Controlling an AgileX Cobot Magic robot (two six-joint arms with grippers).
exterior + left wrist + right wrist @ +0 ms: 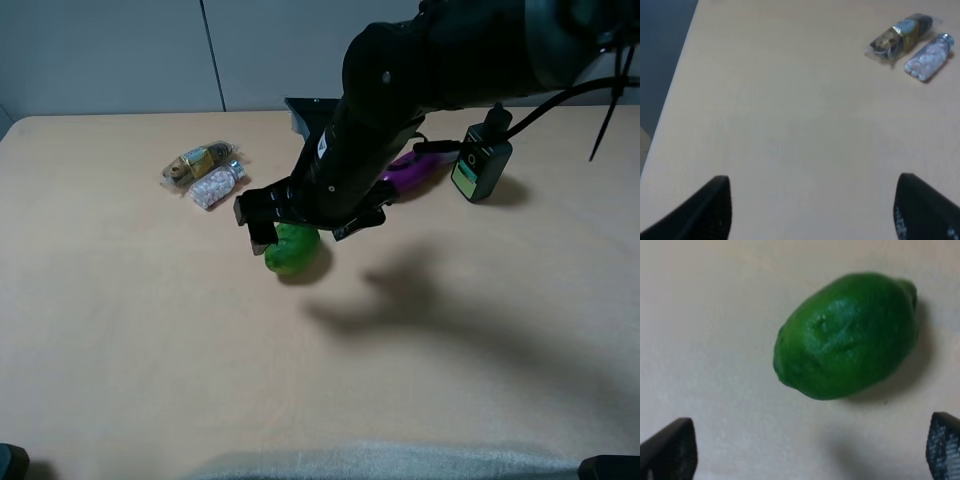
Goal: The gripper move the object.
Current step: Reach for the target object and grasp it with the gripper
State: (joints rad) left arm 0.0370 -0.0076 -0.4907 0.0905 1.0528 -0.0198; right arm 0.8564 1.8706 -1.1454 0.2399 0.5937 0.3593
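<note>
Setting: we see a pale tan bench [150, 330] from a high camera, with a thick black arm reaching in from the upper right.
Right end effector: the right end effector [303, 228] hangs low over the middle of the bench, its two dark fingers [670, 452] spread wide.
Lime: a green lime [291, 250] with bumpy skin lies on its side on the bench, near the centre. In the wrist view we find it between the two fingers, with bare bench showing on each side of it, so nothing pinches it.
Left end effector: the left end effector [815, 212] is spread too, its finger tips well apart over bare bench and holding nothing.
Eggplant: a purple eggplant [415, 170] lies behind the arm, partly hidden by it.
Dark bottle: a dark bottle [480, 165] with a green label stands just beside the eggplant, on the right.
Far left items: a wrapped gold and dark packet [200, 160] and a clear vial [218, 185] of white pellets lie side by side, touching or nearly so, well apart from the lime.
</note>
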